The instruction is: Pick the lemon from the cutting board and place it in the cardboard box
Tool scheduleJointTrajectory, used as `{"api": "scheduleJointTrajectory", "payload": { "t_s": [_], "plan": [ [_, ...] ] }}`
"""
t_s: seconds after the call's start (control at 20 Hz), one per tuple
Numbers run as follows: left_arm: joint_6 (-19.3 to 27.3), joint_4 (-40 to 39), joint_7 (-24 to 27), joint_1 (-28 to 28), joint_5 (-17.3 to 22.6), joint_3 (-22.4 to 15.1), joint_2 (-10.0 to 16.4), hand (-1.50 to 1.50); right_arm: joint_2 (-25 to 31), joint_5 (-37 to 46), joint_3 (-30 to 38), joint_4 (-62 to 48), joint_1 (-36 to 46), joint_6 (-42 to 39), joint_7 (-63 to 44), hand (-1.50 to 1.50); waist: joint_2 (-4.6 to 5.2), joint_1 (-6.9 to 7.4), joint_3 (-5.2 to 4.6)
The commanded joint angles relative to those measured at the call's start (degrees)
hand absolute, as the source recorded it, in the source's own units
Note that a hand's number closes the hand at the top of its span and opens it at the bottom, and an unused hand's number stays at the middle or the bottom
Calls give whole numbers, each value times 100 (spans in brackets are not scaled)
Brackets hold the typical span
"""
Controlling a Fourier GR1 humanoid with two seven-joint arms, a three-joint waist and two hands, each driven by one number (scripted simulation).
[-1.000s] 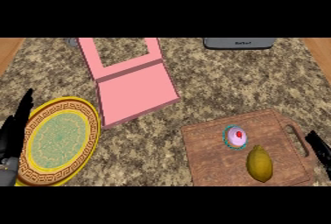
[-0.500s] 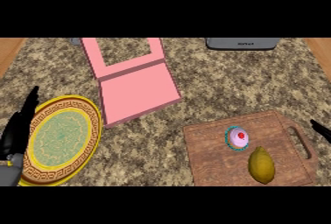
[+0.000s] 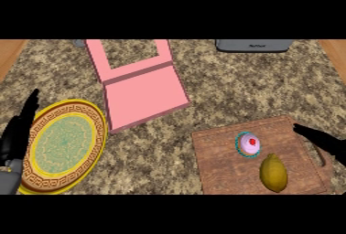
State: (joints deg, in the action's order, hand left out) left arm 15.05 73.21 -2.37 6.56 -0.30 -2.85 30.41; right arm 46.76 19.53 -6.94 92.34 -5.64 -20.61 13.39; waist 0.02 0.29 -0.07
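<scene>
A yellow lemon (image 3: 273, 172) lies on the wooden cutting board (image 3: 223, 161) at the lower right, just below a small cupcake with a red top (image 3: 249, 144). The box (image 3: 138, 81) is pink, open and flat-looking, at the upper middle of the counter. My right hand (image 3: 326, 142) reaches in from the right edge over the board's right side, fingers straight, a little above and right of the lemon, holding nothing. My left hand (image 3: 17, 133) rests at the left edge, fingers straight and pointing up.
A large yellow and brown patterned plate (image 3: 63, 140) lies at the lower left beside my left hand. A grey appliance (image 3: 254, 45) sits at the counter's far edge. Wooden strips show at both top corners.
My right hand left the board's right side half a second ago and has now come back in over it, toward the lemon. The left hand has stayed put.
</scene>
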Motion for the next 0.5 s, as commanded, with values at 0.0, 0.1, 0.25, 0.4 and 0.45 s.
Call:
{"api": "scheduleJointTrajectory", "payload": {
  "t_s": [0.0, 0.1, 0.25, 0.4, 0.45],
  "plan": [
    [-74, -189, 333, -133, -42, 208, -70, 0, -365, 441, -376, -139, 350, -271, -573, -150, 3, 6, 5],
    [-113, 75, 6, -60, -171, 199, -65, 0, -444, 478, -244, -43, 645, -545, -963, -150, -2, -2, 6],
    [-43, -170, 336, -147, -336, 208, -401, 0, -738, 768, -358, 279, 507, -613, -1140, -150, -4, -33, 5],
    [-252, 789, -452, -291, -364, 364, -122, 0, -1040, 1083, -383, 72, 577, -567, -1043, -150, -10, -10, 9],
    [-345, 112, -177, 25, -360, 501, -245, 0, -1091, 1137, -374, 419, 388, -642, -1177, -150, -6, -44, 6]
  ]
}}
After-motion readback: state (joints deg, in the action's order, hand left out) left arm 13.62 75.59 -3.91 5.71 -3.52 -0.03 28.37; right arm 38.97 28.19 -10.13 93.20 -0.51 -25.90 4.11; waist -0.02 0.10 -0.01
